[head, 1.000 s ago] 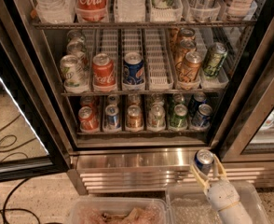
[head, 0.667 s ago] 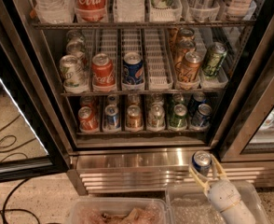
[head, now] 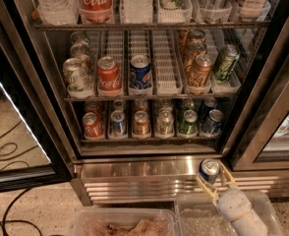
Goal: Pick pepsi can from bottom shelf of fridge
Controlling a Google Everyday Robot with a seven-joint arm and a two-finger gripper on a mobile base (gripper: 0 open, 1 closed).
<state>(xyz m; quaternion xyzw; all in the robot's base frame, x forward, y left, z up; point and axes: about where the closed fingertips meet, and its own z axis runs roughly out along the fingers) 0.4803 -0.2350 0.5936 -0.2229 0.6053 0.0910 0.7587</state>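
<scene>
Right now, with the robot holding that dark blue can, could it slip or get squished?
The gripper, low in front of the fridge, clasps the pepsi can upright. Its shiny round side probably slips easily. Squeezed hard, it may dent; laid sideways, it would likely roll.

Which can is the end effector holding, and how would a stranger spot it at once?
Start at the fridge, at its ribbed stainless-steel base below the bottom shelf. At the base's right end, low in the view, the end effector grips the pepsi can: dark blue, silver top. It is the only can outside the racks.
</scene>
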